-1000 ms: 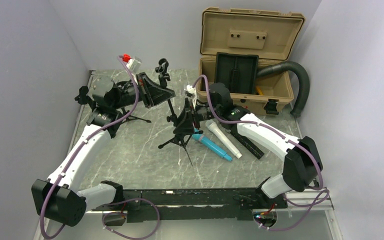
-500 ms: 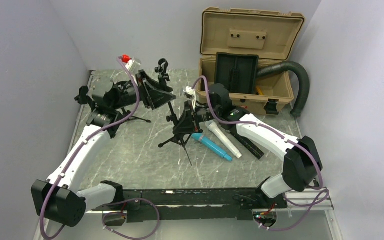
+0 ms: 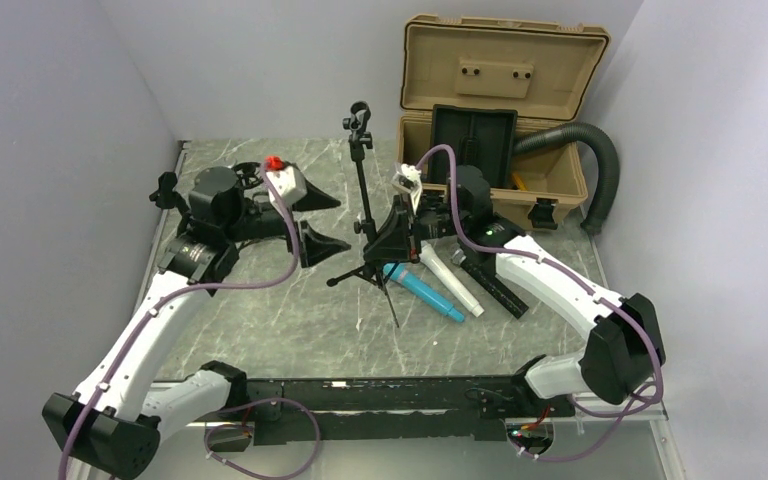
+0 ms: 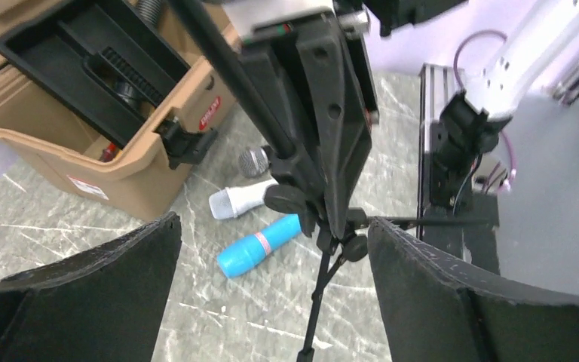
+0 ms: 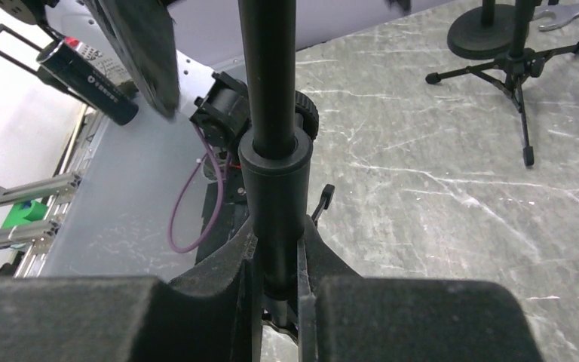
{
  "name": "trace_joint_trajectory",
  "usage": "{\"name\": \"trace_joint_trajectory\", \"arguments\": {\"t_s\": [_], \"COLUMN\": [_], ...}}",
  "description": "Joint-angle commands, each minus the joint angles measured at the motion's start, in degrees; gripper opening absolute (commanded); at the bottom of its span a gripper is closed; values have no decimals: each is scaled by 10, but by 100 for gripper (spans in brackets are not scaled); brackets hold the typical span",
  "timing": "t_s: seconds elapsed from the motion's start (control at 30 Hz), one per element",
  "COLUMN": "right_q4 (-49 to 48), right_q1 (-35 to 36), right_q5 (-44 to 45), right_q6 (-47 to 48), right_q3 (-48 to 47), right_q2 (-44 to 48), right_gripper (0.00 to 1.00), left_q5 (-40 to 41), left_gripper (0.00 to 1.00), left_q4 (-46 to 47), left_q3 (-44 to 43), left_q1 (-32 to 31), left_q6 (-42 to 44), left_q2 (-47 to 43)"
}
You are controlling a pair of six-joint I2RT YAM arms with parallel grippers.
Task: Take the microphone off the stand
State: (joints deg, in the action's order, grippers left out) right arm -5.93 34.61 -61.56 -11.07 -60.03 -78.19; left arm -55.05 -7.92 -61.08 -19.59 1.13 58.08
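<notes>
**Above the marble surface: stand held upright, microphones lying below it**

Below the stand's feet, on their right, three microphones lie flat on the grey marbled surface (image 3: pixel 290 320). A blue microphone (image 3: pixel 422 292) is nearest the stand. A white microphone (image 3: pixel 450 280) lies just beside it, and a dark microphone (image 3: pixel 495 288) with a silver mesh head lies beyond that. All three point roughly the same slanted way. From the left wrist camera, the blue one and the white one show close together past the stand's lower joint.

The stand (image 3: pixel 362 180) is a thin black pole on spread tripod legs. It is held upright in the air above the middle of the surface, with its clip (image 3: pixel 359 117) at the top.

The right jaws are closed tight on the lower, thicker part of the pole, just above the legs. The right wrist camera shows the pole pinched between the two fingers (image 5: pixel 219 294).

The left jaws are spread wide and hold nothing. They sit to the left of the stand, apart from it, with the opening turned toward the pole. Their two dark fingers (image 4: pixel 83 294) frame the stand from the left wrist camera.

Behind the stand, at the back right, a tan case (image 3: pixel 560 180) sits with its lid up and a black tray inside. A ribbed grey hose (image 3: pixel 600 165) curves round its right side. A second small tripod (image 5: pixel 518 64) stands farther off on the surface, seen from the right wrist camera.
</notes>
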Motion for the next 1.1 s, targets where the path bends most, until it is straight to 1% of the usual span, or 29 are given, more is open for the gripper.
{"name": "trace_joint_trajectory", "arguments": {"t_s": [0.0, 0.13, 0.27, 0.4, 0.47, 0.77, 1.07], "right_q4": [-59, -64, -65, -68, -67, -75, -76], "right_q1": [-1, -3, -7, -12, -14, -19, -22], "right_q5": [-34, -34, -31, -31, -31, -33, -31], "right_q6": [-21, -28, -28, -27, -27, -32, -32], "right_q3": [-2, 3, 12, 19, 20, 24, 27], "right_q2": [23, 25, 31, 38, 41, 43, 41], "right_gripper": [0, 0, 0, 0, 0, 0, 0], "left_q5": [26, 59, 82, 90, 90, 91, 87], "left_gripper": [91, 83, 71, 58, 54, 46, 46], "left_q4": [-121, -148, -169, -182, -185, -186, -181], "left_q3": [-40, -73, -98, -111, -114, -112, -125], "left_q1": [-46, -76, -94, -108, -112, -120, -125], "left_q6": [176, 210, 236, 251, 253, 259, 252], "left_q2": [6, 25, 47, 64, 71, 80, 94]}}
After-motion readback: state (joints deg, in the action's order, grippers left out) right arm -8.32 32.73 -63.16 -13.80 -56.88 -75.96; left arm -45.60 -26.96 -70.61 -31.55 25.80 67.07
